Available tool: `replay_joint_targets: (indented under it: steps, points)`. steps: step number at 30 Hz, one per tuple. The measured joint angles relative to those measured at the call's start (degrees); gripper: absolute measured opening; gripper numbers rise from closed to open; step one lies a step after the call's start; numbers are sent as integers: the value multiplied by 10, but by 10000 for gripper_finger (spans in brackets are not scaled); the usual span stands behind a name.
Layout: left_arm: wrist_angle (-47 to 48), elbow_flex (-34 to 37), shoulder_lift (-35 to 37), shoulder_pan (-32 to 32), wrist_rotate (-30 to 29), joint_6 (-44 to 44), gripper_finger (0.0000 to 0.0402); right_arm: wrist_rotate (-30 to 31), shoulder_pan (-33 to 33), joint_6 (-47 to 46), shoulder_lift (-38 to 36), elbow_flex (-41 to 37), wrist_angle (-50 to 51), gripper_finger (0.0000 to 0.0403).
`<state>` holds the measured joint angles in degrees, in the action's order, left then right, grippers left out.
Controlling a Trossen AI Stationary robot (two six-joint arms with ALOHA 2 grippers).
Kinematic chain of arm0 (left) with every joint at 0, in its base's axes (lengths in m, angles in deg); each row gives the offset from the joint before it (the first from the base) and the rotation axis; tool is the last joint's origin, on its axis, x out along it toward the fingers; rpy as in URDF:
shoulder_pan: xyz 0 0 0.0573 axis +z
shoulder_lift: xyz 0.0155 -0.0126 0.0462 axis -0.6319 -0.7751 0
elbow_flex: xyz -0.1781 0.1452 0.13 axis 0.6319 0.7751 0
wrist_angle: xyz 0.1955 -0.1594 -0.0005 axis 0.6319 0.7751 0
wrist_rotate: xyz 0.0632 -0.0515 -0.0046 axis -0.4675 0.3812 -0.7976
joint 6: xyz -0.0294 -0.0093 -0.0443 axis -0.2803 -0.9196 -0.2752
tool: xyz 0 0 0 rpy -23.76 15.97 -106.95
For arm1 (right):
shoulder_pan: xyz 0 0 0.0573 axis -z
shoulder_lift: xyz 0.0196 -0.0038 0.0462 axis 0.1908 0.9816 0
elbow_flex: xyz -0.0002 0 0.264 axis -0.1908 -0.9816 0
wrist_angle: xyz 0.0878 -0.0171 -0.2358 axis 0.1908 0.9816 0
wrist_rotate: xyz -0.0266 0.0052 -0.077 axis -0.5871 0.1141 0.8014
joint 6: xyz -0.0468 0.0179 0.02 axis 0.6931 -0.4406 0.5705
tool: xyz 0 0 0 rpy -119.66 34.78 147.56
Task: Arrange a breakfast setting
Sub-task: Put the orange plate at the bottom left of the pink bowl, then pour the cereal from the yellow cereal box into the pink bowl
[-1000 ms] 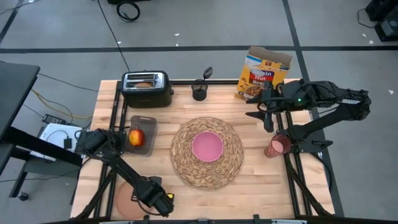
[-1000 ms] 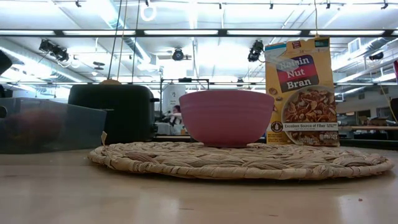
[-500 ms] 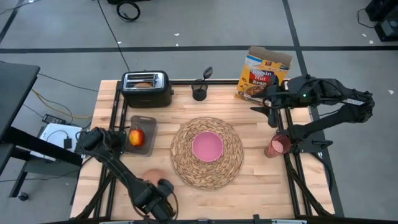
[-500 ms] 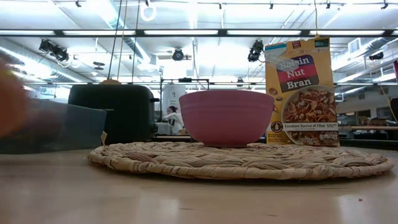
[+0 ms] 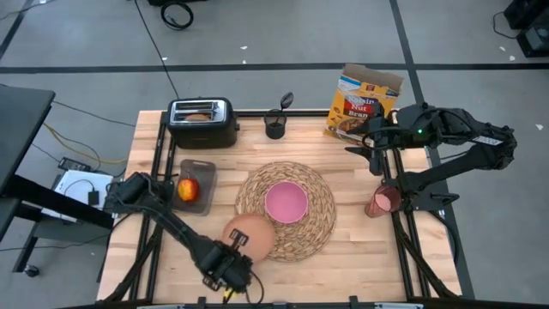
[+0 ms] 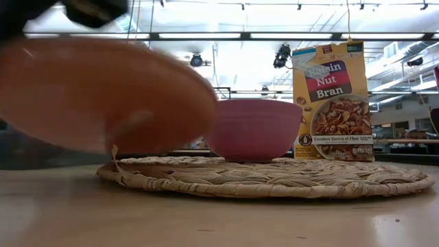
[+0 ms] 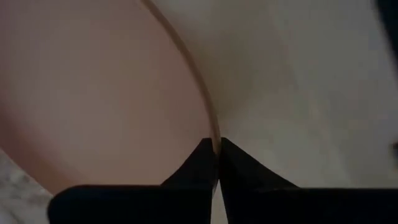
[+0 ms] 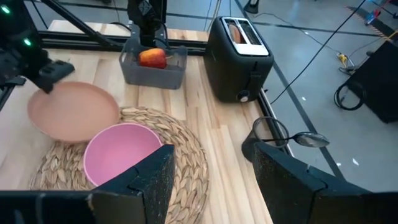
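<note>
My left gripper (image 7: 217, 146) is pinched fully closed on the rim of the brownish-pink plate (image 5: 250, 235), fingertips meeting on its thin edge. Plate is lifted, tilted, overlapping the near-left edge of the woven straw placemat (image 5: 317, 232). Pink bowl (image 5: 286, 202) sits at the placemat's centre, just beside the plate. My right gripper (image 5: 371, 159) hangs partly open, holding nothing, beyond the placemat's far-right side, near the cereal box (image 5: 360, 107).

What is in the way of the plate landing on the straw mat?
The pink bowl sits mid-placemat. The left gripper, shut on the plate, holds it over the mat's near-left edge beside the bowl. Nothing else visible blocks it.
</note>
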<state>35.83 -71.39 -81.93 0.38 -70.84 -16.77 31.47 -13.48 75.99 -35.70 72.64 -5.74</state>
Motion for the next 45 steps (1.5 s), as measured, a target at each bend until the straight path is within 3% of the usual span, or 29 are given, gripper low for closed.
replay_joint_targets:
  steps: [7, 13, 20, 32, 40, 42, 45]
  points:
    - [-33, 36, 0, 20, 29, 118, 20, 0, 0, -5, 1, 0, 1, 220]
    - [-84, 61, 0, 16, 40, 136, 23, 0, 0, -5, 7, 0, 2, 220]
    - [-96, 61, 0, 14, 46, 81, 33, 0, 0, -5, 21, 0, 4, 231]
    - [-83, 57, 1, 11, 54, 17, 134, 14, 17, -33, 20, 0, 25, 273]
    - [51, -80, 4, 11, 51, -90, 157, 43, 17, -87, -21, 0, 76, 282]
    - [78, -129, 5, 15, 20, -123, 158, 56, 17, -94, -39, 0, 75, 284]
    - [106, -185, 7, 35, -81, -188, 158, 61, 20, -100, -55, 0, 75, 288]
